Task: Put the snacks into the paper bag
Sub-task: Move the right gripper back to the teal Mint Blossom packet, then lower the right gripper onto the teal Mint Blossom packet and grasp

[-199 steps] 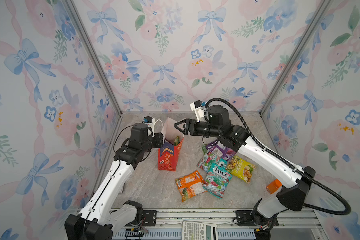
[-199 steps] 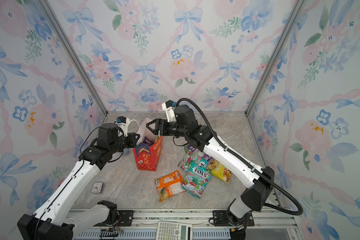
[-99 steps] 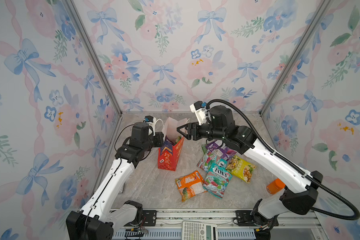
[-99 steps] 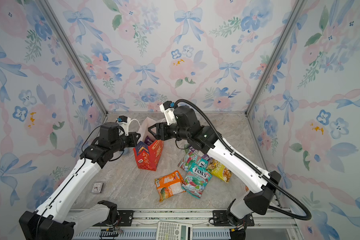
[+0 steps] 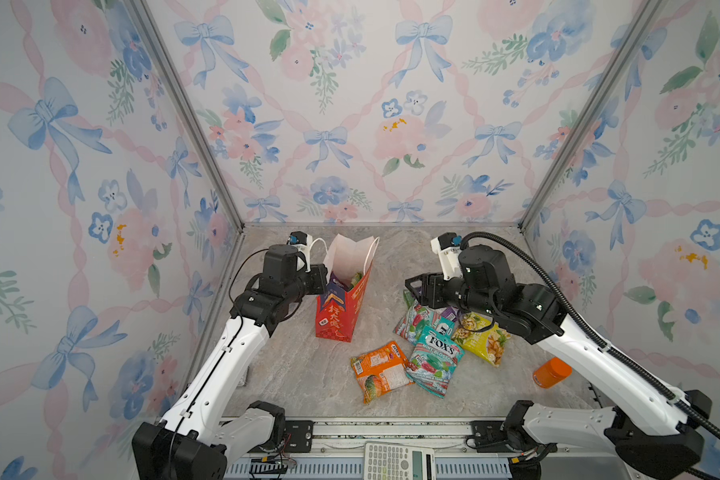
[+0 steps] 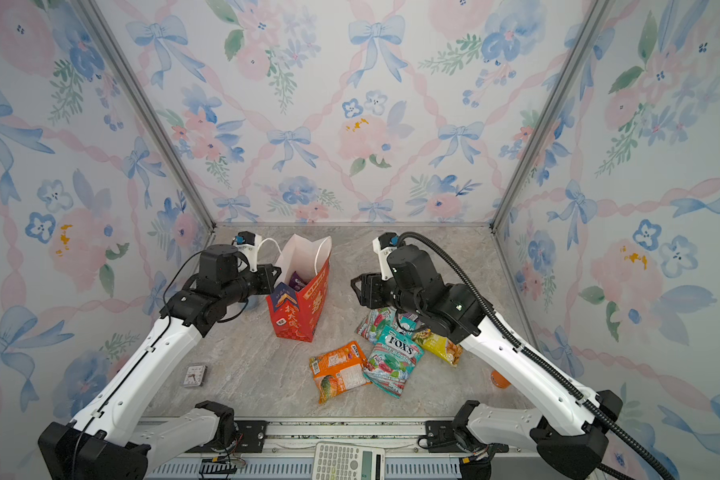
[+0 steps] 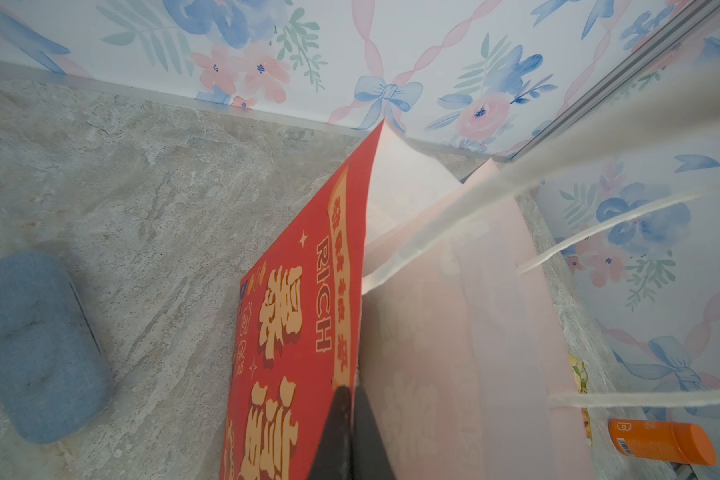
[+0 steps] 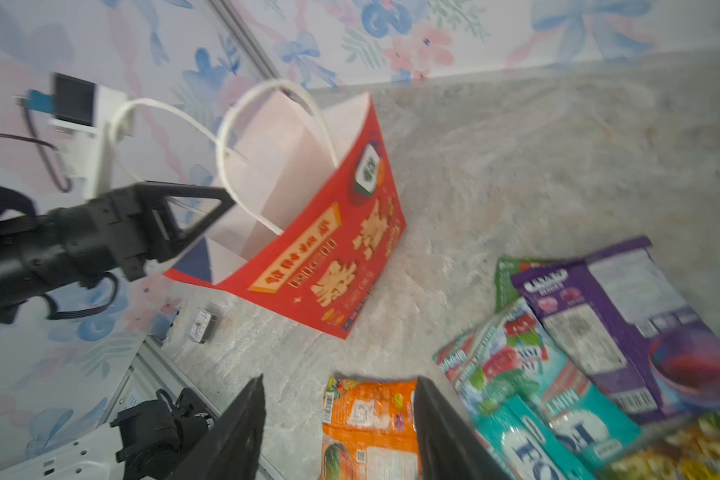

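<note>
The red paper bag (image 5: 341,311) (image 6: 304,307) stands upright at the middle left, with purple and green snacks (image 5: 346,280) showing inside. My left gripper (image 5: 323,282) (image 7: 352,390) is shut on the bag's near side wall (image 7: 296,311) at the rim. My right gripper (image 5: 412,286) (image 8: 337,380) is open and empty, hanging above the loose snacks to the right of the bag (image 8: 341,249). On the floor lie an orange packet (image 5: 381,370) (image 8: 371,419), a teal FOX'S packet (image 5: 435,357), a yellow packet (image 5: 481,338) and a purple one (image 8: 607,328).
An orange bottle (image 5: 551,372) (image 7: 661,442) lies by the right wall. A white calculator (image 5: 398,461) sits on the front rail. A small flat box (image 6: 195,375) lies front left. A blue-grey pouch (image 7: 34,345) rests beside the bag, near the left wall.
My right gripper has pulled back from the bag's mouth to the right, over the snack pile, with its jaws somewhat narrower. The left gripper has kept its hold on the bag.
</note>
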`<control>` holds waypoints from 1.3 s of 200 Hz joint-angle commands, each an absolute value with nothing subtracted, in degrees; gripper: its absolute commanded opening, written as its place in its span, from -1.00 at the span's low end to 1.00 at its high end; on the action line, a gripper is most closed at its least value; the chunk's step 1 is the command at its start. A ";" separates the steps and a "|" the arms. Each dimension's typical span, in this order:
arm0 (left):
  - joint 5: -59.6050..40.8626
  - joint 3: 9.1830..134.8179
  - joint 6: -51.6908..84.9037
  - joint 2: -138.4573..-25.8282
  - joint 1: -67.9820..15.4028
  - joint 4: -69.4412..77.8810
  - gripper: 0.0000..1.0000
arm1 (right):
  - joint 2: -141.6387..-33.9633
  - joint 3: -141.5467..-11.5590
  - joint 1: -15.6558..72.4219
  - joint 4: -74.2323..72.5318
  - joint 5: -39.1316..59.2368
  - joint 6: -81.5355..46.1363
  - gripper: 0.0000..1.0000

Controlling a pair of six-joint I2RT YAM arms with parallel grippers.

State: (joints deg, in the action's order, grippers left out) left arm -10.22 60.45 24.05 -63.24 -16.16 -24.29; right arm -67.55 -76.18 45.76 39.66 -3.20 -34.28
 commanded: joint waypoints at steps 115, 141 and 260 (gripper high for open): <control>-9.73 61.75 22.50 -63.11 -16.33 -23.33 -1.00 | -54.58 -32.52 39.47 36.12 -0.16 -62.39 0.19; -9.70 61.86 22.50 -63.11 -16.29 -23.33 -1.00 | -53.63 -29.02 38.94 33.03 0.77 -64.48 0.19; -9.84 62.28 22.50 -63.81 -16.35 -23.37 -1.00 | -51.59 -20.21 34.59 24.01 5.35 -67.73 0.19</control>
